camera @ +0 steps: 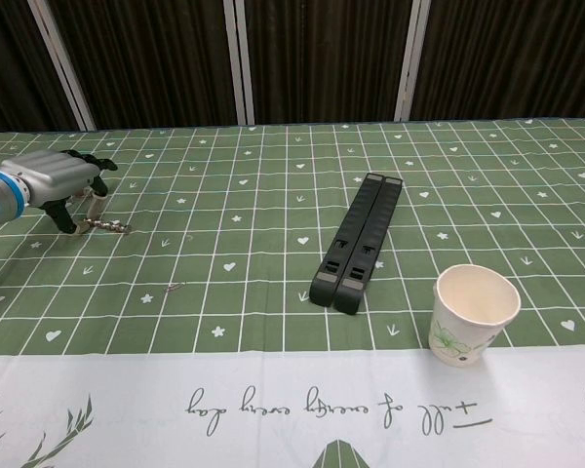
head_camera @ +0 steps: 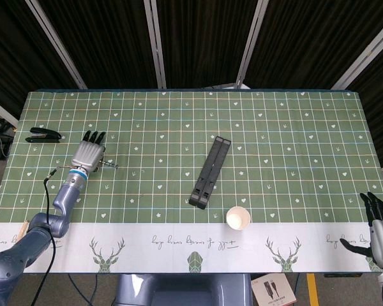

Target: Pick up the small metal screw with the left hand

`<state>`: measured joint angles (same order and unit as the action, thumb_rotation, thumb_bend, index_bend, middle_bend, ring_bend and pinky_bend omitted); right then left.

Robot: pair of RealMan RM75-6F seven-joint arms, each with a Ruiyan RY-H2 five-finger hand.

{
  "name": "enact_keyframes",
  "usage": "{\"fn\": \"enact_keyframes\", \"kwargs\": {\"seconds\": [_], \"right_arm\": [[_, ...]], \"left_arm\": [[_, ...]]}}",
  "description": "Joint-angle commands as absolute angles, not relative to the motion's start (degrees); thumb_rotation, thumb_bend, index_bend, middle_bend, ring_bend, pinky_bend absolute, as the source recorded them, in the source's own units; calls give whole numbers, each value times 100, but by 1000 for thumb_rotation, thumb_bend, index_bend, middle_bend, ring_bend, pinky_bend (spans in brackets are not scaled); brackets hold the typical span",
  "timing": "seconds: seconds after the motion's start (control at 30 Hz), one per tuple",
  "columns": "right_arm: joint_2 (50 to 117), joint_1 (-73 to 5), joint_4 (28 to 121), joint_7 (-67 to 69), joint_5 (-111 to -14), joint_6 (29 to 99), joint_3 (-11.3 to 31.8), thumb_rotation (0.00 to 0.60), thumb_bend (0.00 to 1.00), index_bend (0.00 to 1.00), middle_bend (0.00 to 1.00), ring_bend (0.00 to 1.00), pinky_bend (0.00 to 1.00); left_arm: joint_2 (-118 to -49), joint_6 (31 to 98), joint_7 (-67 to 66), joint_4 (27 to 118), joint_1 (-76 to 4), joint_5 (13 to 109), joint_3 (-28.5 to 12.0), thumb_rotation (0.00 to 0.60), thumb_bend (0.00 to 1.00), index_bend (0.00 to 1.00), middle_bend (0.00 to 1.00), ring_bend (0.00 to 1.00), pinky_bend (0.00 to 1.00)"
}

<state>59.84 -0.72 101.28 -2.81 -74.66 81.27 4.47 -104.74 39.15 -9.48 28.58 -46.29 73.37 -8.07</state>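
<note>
Left hand at the screw, screw on the cloth

Screw (camera: 110, 226) lies flat on the green checked cloth of the worktop (head_camera: 293, 127), near its left edge; it is small, metal and shiny, its shaft pointing right in the chest view. Left hand (camera: 57, 181) is low over the cloth, back upward, fingers (head_camera: 93, 136) pointing away from the robot; its dark fingertips curl down toward the cloth, and a pale fingertip touches or nearly touches the left end of the screw; whether that hand pinches the screw, I cannot tell; the screw itself appears to rest on the cloth.

Right hand (head_camera: 380, 223) hangs off the right edge of the worktop, low in the head view, fingers apart and holding nothing.

Black stapler (head_camera: 45, 134) lies near the left edge, left of the left hand; a long black folded stand (camera: 357, 242) lies slantwise at mid-worktop; a white paper cup (camera: 475, 313) with a green print stands upright near the front edge, just right of the stand's near end. A tiny metal bit (camera: 174, 287) lies on the cloth, nearer the robot than the screw.
</note>
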Motion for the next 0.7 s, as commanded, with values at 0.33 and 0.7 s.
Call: {"fn": "enact_keyframes", "kwargs": {"seconds": [0.33, 0.7], "right_arm": [[5948, -72, 10139, -169, -7434, 8079, 454, 600, 18, 12, 0, 0, 0], [5937, -68, 10121, -120, -7490, 8089, 442, 600, 18, 12, 0, 0, 0]], "left_arm": [[-9690, 4839, -1424, 3991, -4698, 7722, -790, 600, 394, 628, 0, 0, 0], [-8968, 5386, -2314, 5439, -4660, 7873, -779, 600, 394, 632, 0, 0, 0]]}}
